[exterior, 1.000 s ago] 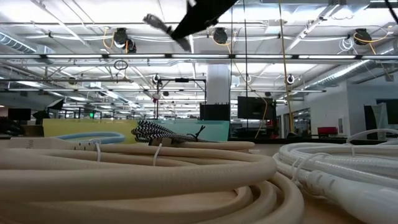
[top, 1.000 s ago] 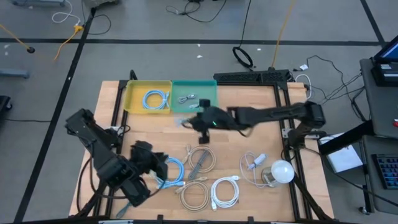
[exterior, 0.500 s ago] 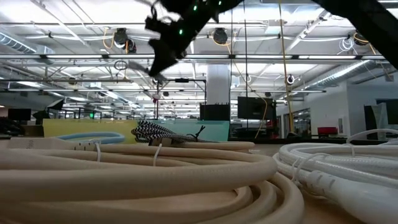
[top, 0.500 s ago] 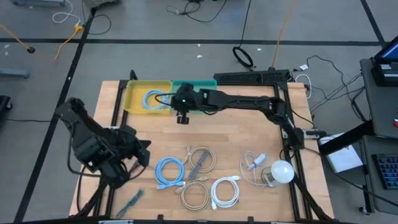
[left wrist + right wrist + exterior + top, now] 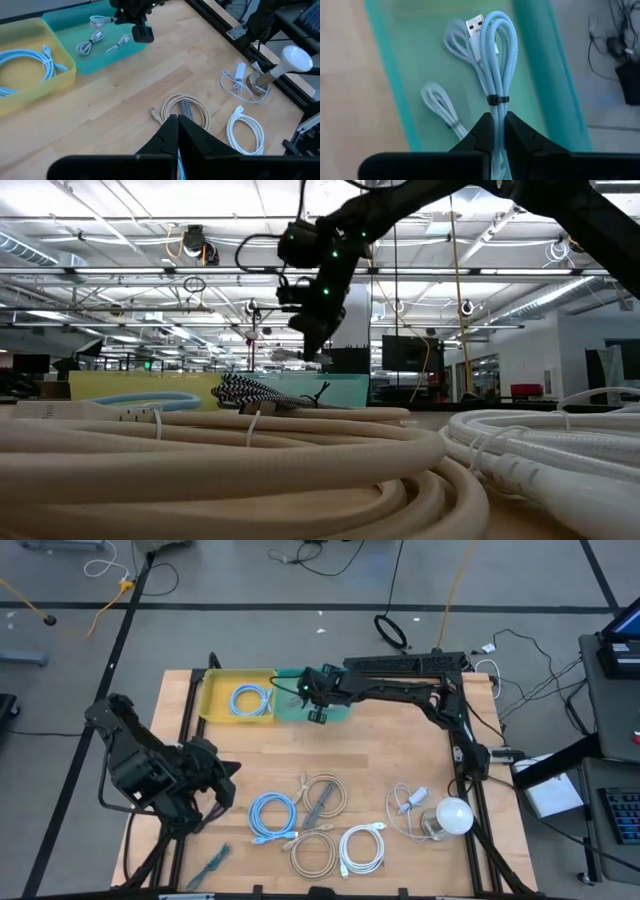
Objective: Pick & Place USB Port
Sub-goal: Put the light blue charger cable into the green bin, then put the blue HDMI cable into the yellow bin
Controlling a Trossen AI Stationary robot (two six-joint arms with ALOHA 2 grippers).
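In the high view, I am stretching my right arm from the right edge of the tabletop (image 5: 400, 775) across toward the upper middle of the frame, and my right hand (image 5: 318, 712) is hanging over the lower edge of the teal bin (image 5: 338, 680). The yellow bin (image 5: 212, 690) is sitting just left of it with a coiled blue cable inside. My left arm is folding back at the lower left of the frame, with my left hand (image 5: 226, 783) pointing toward the middle, its fingers pressed together on nothing. Loose coils are lying in the lower middle: a blue coil (image 5: 271, 814), a beige coil (image 5: 321, 795) and a white coil (image 5: 361, 848).

In the low view, my right hand (image 5: 312, 345) is dipping down from the upper middle of the frame, above the far bins, behind thick cream cables filling the foreground.

In the left wrist view, my left fingers (image 5: 172, 140) are meeting in a closed point at the bottom centre, above the beige coil (image 5: 185, 107). My right hand (image 5: 142, 33) is showing at the top, at the teal bin (image 5: 70, 22).

In the right wrist view, my right fingers (image 5: 482, 132) are pinching a light blue USB cable (image 5: 496, 60), a bundle bound with a black tie, its silver plug pointing to the top of the frame. It is hanging over the teal bin (image 5: 542, 75), where two pale cables are lying.
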